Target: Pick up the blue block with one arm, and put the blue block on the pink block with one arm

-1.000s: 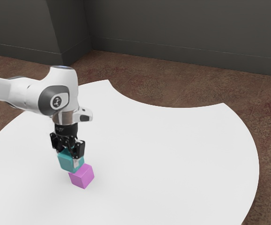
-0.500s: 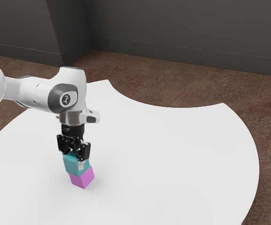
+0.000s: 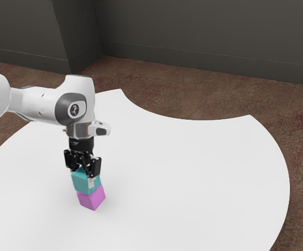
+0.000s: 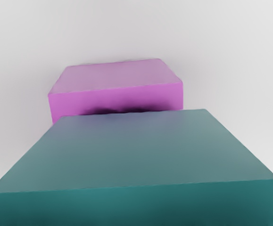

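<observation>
Claw (image 3: 84, 174) clamped on the blue block (image 3: 81, 182)

Both fingers grip the blue block from two sides, holding it atop the pink block (image 3: 91, 198), their faces meeting, slightly offset. The pink block rests on the white counter (image 3: 193, 172).

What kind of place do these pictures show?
Most likely a simulated test room, not a real home: a white round table stands on brown carpet before plain dark walls, and a white arm's end effector holds a blue block on a pink block.
</observation>
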Controlling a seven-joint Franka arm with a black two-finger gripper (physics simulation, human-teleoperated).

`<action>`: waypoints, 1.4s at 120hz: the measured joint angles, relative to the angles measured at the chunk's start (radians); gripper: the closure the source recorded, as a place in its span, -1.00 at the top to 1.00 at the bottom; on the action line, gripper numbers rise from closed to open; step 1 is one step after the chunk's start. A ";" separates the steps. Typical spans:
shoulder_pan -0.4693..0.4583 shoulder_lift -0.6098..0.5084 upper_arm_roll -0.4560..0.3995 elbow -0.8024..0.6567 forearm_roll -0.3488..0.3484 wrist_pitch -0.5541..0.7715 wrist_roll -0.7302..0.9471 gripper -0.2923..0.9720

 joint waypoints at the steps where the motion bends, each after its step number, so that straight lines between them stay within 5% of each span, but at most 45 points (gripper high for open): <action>1: 0.000 0.001 0.000 0.001 -0.001 0.000 0.000 0.07; 168: -0.006 0.012 0.027 -0.011 -0.030 0.022 0.061 0.08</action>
